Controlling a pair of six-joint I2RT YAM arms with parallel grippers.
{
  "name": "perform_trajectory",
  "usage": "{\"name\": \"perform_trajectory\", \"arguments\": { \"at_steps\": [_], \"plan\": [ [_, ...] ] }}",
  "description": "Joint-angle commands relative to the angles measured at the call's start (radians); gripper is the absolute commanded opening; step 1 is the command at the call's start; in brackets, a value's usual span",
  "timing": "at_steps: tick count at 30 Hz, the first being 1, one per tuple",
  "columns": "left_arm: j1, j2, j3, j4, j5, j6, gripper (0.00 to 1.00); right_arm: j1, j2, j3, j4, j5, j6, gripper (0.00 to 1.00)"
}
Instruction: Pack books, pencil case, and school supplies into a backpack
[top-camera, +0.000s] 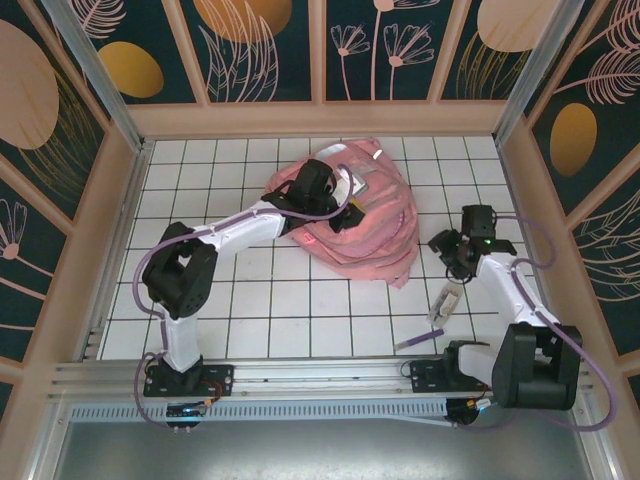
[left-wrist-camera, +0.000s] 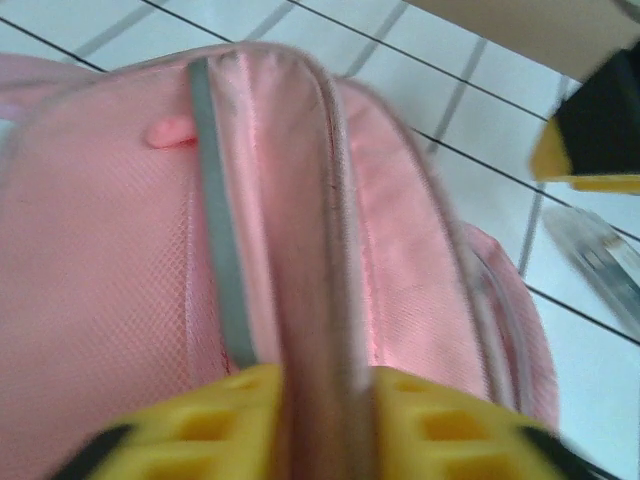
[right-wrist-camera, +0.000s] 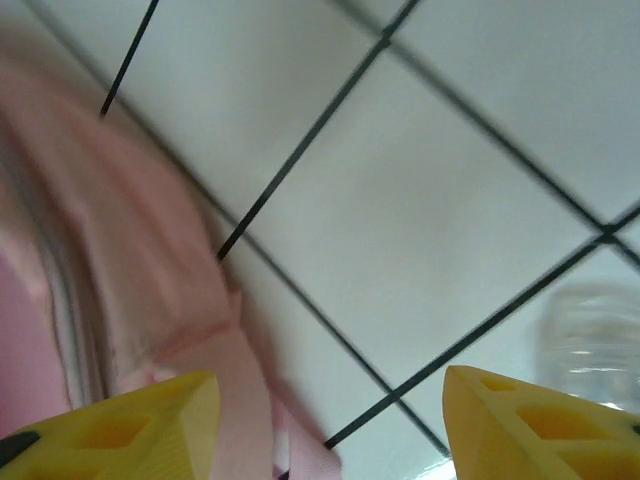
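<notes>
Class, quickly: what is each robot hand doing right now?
Left hand: straddles a backpack fold; grip cannot be told.
Right hand: open, empty.

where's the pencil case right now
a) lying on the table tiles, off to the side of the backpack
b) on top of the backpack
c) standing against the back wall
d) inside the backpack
a, the top view shows the pencil case lying flat on the white table tiles, to the right of the pink backpack and apart from it.
</notes>
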Motion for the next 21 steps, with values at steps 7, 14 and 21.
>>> {"name": "perform_trajectory", "arguments": {
  "at_steps": [7,14,21],
  "plan": [
    [0.203,-0.016,0.079,-0.105,0.024,-0.138,0.76,0.219,0.150,0.210,0.176,-0.081,-0.260,0.57],
    [0.252,0.187,0.155,-0.108,-0.245,-0.146,0.72,0.262,0.354,0.244,0.302,-0.172,-0.242,0.45],
    [0.232,0.056,-0.204,0.036,-0.194,-0.208,0.67,0.269,0.561,0.296,0.514,-0.294,-0.320,0.40]
  ]
}}
